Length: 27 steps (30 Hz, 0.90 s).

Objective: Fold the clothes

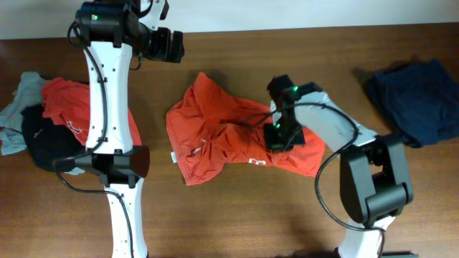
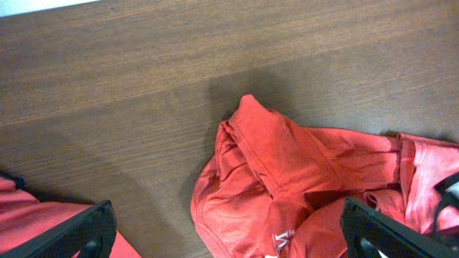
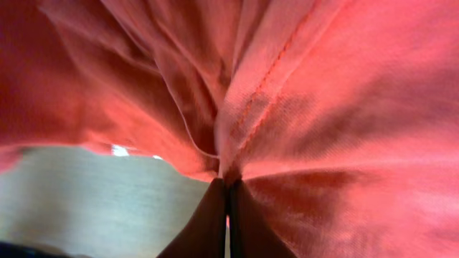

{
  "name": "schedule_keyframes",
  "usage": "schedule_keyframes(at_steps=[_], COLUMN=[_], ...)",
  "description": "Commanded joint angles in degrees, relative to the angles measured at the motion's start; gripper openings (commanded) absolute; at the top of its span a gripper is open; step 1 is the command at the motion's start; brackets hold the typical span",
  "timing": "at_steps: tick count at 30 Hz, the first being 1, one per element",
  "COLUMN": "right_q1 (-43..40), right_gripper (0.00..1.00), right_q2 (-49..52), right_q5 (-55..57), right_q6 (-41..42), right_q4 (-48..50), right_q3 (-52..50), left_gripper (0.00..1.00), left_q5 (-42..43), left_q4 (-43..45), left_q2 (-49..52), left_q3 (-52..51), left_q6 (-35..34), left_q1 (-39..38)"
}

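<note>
The orange-red T-shirt (image 1: 215,132) sits bunched up in the middle of the desk (image 1: 237,215). The right gripper (image 3: 228,185) is pinched tight on a fold at its right side. The left gripper (image 2: 226,215) hangs near the far edge, spread wide, holding nothing.

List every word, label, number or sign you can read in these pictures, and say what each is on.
Nothing can be read.
White lettering on the orange T-shirt: too small and creased in the overhead view, and cut off at the frame edge in the left wrist view.
White tag at the T-shirt's edge: too small to tell if it bears text.
White mark on the red garment: too small to read.
</note>
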Motion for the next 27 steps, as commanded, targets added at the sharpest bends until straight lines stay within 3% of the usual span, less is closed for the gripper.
schedule_keyframes(at_steps=[1,2,5,10,20,27], right_q1=[-3.5,-3.8,-4.9,-5.9,-13.2,-17.0], right_gripper=[0.15,0.18,0.53,0.79,0.83,0.86], right_q2=[-2.6,-2.7,-2.7,-2.7,-2.7,-2.7], right_q5=[-0.7,-0.6,-0.4,0.6,3.0,3.0], right_q6=[-1.8,-2.3,-4.5,-6.0,-9.5,-11.0], right_q4=[-5.3,-6.3,-12.5,-15.2,-16.6,-16.7], right_q3=[10.6,11.9,20.4,25.3,25.2,25.2], left_gripper=[0.99,0.99,0.99,0.99,0.97,0.97], left_q5=[0.8,0.8,0.7,0.7,2.8,5.1], left_q4=[-0.5,-0.5,-1.7,-3.4,0.2,13.1], left_q2=[-0.1,-0.1,-0.1,0.1,0.1,0.1], left_q3=[0.9,0.9,0.8,-3.5,-32.4,-47.2], left_q6=[0.9,0.9,0.9,0.2,-4.2,-5.6], left_q1=[0.2,0.2,0.2,0.2,3.8,5.3])
